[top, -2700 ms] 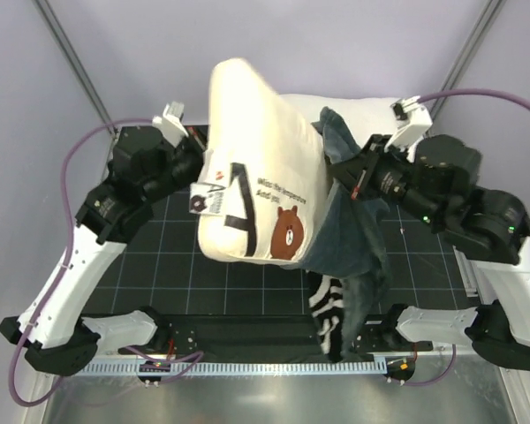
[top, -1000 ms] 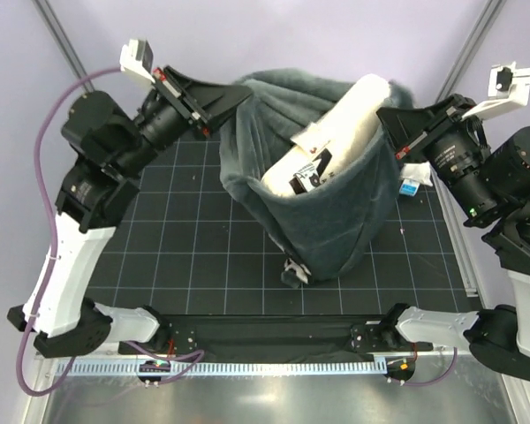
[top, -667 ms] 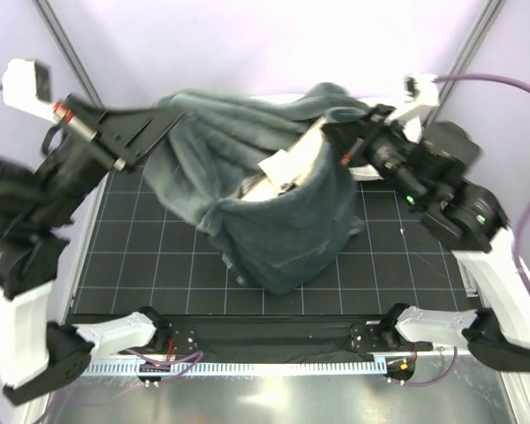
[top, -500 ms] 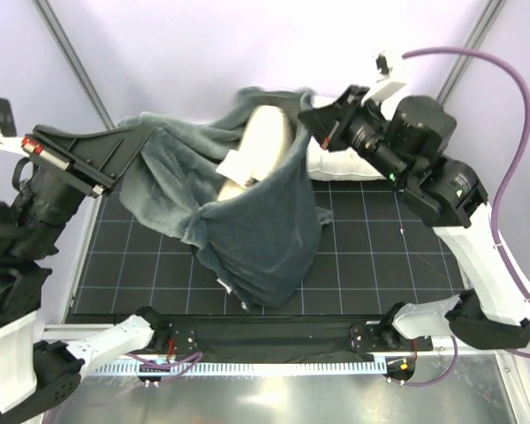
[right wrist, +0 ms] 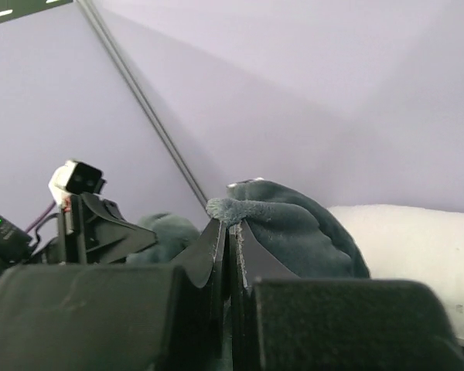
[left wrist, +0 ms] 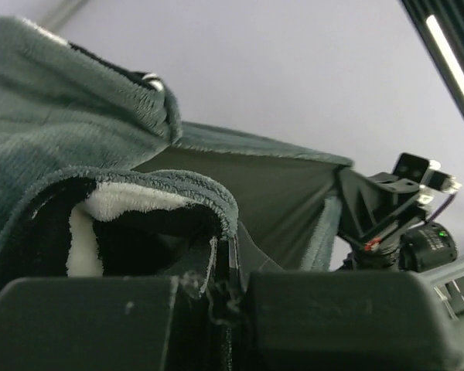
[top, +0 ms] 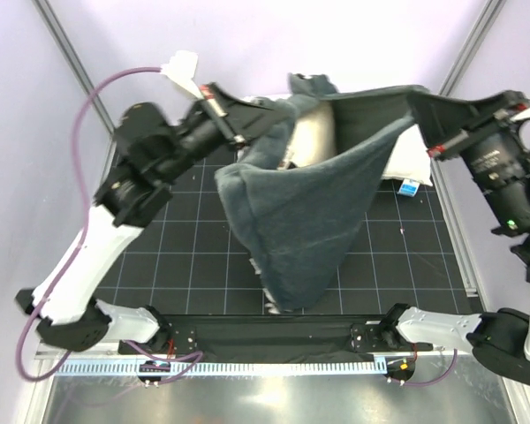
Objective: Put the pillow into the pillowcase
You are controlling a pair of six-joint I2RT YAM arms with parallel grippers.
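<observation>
One pillowcase (top: 309, 212), dark grey side out, hangs like a sack above the black gridded table (top: 163, 256), its mouth stretched wide. The cream pillow (top: 311, 137) sits inside, top showing. Both arms are raised; the left gripper (top: 269, 110) and right gripper (top: 421, 104) each pinch an opposite mouth edge tightly.

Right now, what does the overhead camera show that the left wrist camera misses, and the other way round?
Only the overhead view shows the cream pillow sitting in the open mouth of the pillowcase, and a plain white pillow behind it. Only the left wrist view shows the black-and-white striped other outer side up close, where the left pincer pinches the edge. Both show the grey fabric stretched between the arms, with the right pincer gripping the opposite edge.
</observation>
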